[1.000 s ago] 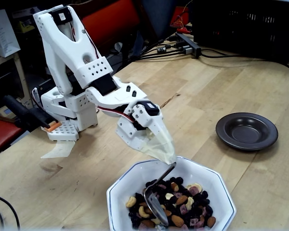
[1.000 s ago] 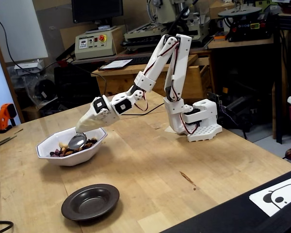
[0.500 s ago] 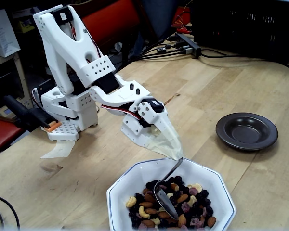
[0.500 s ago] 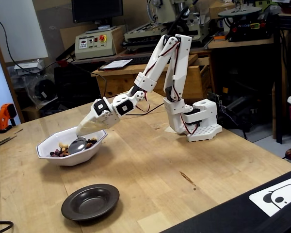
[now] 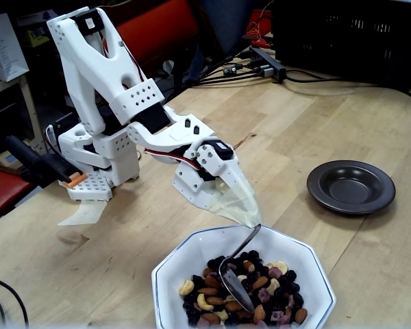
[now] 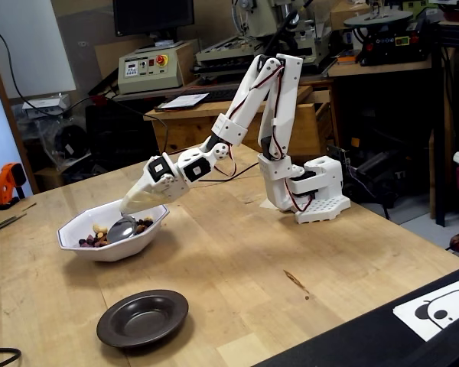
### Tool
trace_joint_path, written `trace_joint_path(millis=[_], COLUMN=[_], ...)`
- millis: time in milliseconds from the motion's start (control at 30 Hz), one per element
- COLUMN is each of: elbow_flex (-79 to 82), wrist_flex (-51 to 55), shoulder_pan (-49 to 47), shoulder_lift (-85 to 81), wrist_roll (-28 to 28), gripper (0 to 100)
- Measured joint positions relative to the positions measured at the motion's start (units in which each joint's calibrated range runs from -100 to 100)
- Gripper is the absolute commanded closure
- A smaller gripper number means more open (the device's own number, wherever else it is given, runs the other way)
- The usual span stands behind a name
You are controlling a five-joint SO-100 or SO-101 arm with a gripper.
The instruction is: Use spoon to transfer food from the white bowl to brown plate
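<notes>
The near rim of the white bowl (image 5: 192,252) is being cut off by the bottom edge in a fixed view. The spoon (image 5: 237,275) handle's upper end is being hidden inside the tool (image 5: 250,219), whose jaws are being masked by cream tape.

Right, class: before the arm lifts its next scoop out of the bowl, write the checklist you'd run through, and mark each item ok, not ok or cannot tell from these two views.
1. Spoon held by the gripper: ok, the handle runs into the cream wrap at its tip.
2. Spoon bowl down in the food: ok in both fixed views.
3. Spoon loaded: cannot tell, its bowl is partly buried.
4. White bowl upright and stocked: ok.
5. Brown plate empty and ready: ok.
6. Table between bowl and plate free of obstacles: ok.
</notes>
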Motion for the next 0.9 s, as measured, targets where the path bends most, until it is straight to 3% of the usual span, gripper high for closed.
trace_joint_path(millis=[900], elbow_flex=[0.0], wrist_flex=[0.1], shoulder_pan=[13.8], shoulder_lift=[-3.3], wrist_roll=[0.0], gripper=[96])
